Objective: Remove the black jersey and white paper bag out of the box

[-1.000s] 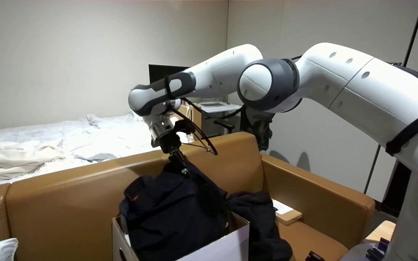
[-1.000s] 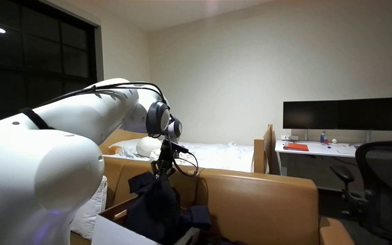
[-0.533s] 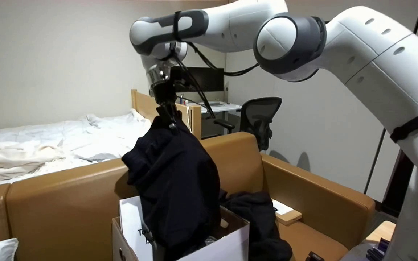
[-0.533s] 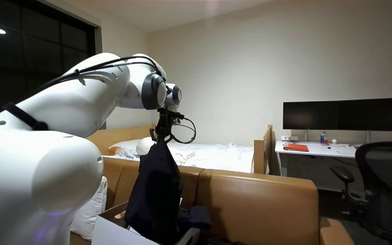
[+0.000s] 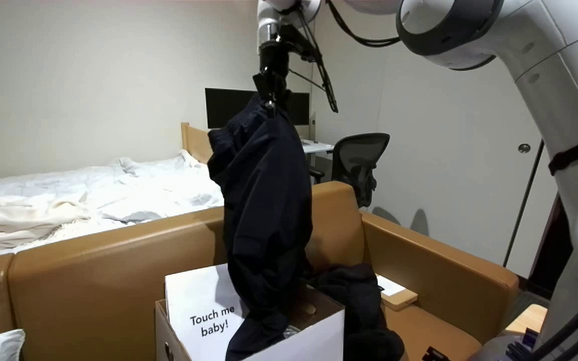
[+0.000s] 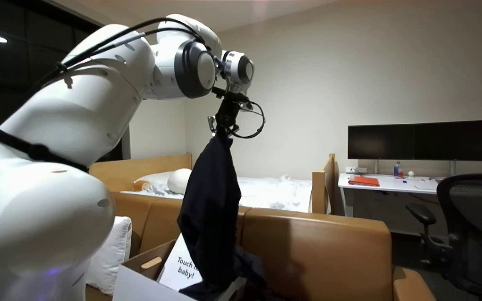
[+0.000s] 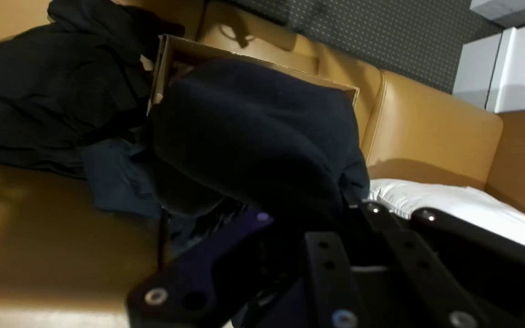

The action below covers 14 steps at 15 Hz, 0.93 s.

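The black jersey (image 5: 269, 200) hangs long from my gripper (image 5: 270, 106), which is shut on its upper end. Its lower end still rests inside the box (image 5: 316, 335), a cardboard box with a white outer side and brown inside. Leaning in the box beside the jersey is the white paper bag (image 5: 203, 296), printed "Touch me baby!"; the garment covers part of it. An exterior view shows the same bag (image 6: 179, 261) behind the hanging cloth. In the wrist view the jersey (image 7: 262, 136) bunches below the fingers and hides most of the box (image 7: 262, 64).
The box stands on a brown leather sofa (image 5: 108, 281). Another dark garment (image 5: 354, 301) lies on the seat right beside it, near a small flat carton (image 5: 399, 299). A white pillow (image 6: 113, 255) sits on the sofa, and a bed (image 5: 93, 185) stands behind the backrest.
My gripper has risen high, pulling the jersey up out of the box into a long hanging shape. The white paper bag with its printing has come into view.
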### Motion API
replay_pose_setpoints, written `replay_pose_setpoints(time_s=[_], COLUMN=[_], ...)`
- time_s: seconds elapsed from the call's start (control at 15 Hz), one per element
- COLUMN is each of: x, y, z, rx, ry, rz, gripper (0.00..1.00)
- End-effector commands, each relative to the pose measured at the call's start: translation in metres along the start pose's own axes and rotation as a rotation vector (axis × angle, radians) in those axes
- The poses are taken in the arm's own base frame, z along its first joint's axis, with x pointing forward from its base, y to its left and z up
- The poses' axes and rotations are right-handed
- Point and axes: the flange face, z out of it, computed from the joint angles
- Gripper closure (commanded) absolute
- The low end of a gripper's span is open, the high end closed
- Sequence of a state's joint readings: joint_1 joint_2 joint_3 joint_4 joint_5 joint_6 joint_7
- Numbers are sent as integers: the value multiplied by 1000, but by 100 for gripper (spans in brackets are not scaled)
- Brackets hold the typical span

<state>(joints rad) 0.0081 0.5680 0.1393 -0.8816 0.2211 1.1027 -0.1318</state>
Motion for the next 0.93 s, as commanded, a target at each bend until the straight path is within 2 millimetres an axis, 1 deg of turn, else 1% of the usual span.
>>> replay_pose_setpoints(time_s=[0.0, 0.2, 0.33, 0.4, 0.6, 0.73, 0.8, 0.87], x=[-64, -118, -157, -178, -246, -293, -301, -302], y=[54, 116, 158, 176, 231, 269, 275, 275], z=[-44, -72, -82, -86, -89, -81, -79, -73], rx=[102, 173, 229, 257, 348, 427, 483, 497], ry=[66, 135, 179, 200, 253, 288, 302, 308], rz=[158, 282, 359, 398, 523, 587, 579, 545], gripper=[97, 97, 97, 97, 97, 96, 97, 97])
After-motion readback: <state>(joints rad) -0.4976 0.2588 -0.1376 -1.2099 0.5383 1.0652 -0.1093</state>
